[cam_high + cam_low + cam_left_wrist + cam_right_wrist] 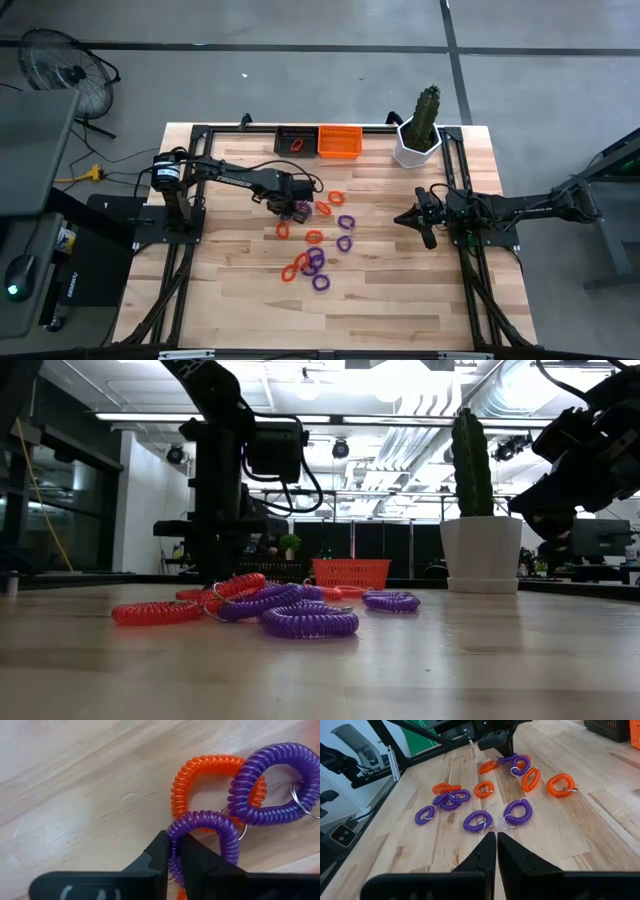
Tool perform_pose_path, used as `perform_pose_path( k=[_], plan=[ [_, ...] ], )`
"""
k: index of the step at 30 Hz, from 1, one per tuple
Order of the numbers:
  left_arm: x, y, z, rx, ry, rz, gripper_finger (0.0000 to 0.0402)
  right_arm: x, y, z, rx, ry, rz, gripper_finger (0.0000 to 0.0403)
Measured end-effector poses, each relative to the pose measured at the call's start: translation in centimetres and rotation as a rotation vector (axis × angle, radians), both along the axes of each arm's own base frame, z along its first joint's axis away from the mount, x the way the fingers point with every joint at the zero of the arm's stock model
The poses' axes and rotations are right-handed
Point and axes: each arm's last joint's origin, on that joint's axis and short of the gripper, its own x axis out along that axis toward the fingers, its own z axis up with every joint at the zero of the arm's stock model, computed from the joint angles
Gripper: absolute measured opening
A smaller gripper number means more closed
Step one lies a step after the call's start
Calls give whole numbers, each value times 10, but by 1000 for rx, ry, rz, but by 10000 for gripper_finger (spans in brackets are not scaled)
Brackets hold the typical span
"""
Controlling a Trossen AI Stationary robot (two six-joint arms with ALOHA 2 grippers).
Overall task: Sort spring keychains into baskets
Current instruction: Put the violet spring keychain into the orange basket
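Observation:
Several orange and purple spring keychains (315, 245) lie scattered on the wooden table's middle. My left gripper (297, 207) is down among the far ones, shut on a purple keychain (205, 837). This one lies beside an orange keychain (200, 775) and another purple keychain (275, 785). The black basket (295, 142) at the far edge holds one orange keychain, and the orange basket (340, 141) stands beside it. My right gripper (415, 218) is shut and empty, above the table to the right of the pile. My left gripper pinches the purple keychain's coil (173, 832) on one side of its loop, one finger inside the loop and one outside. The fingers come from above, slanting down. The loop lies over the orange keychain; whether it is clear of the table I cannot tell.
A white pot with a cactus (418, 140) stands at the far right, next to the orange basket. Dark frame rails (470, 270) run along the table's left, right and far sides. Bare wood lies toward the near edge (330, 320).

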Motion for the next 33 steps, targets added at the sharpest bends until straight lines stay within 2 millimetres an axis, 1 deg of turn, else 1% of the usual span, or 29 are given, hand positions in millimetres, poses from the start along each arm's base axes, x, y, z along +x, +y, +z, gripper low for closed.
perform_pose_path(
  k=[4,6,12,17,21,25,30,32,33],
  plan=[
    [1,0,5,-12,6,-16,26,0,0,0,0,0,0,12],
    [5,0,12,-15,-8,-35,26,0,0,0,0,0,0,12],
    [18,3,46,51,-33,-90,26,0,0,0,0,0,0,12],
    [35,13,90,175,-117,-140,26,0,0,0,0,0,0,12],
    [43,34,124,272,-207,-131,26,0,0,0,0,0,0,12],
    [46,62,145,346,-281,-85,26,0,0,0,0,0,-1,12],
    [45,100,161,400,-399,-36,26,0,0,0,0,0,0,12],
    [44,113,163,413,-439,-26,26,0,0,0,0,0,0,12],
    [47,120,160,423,-453,-17,26,0,0,0,0,0,0,12]
  ],
)
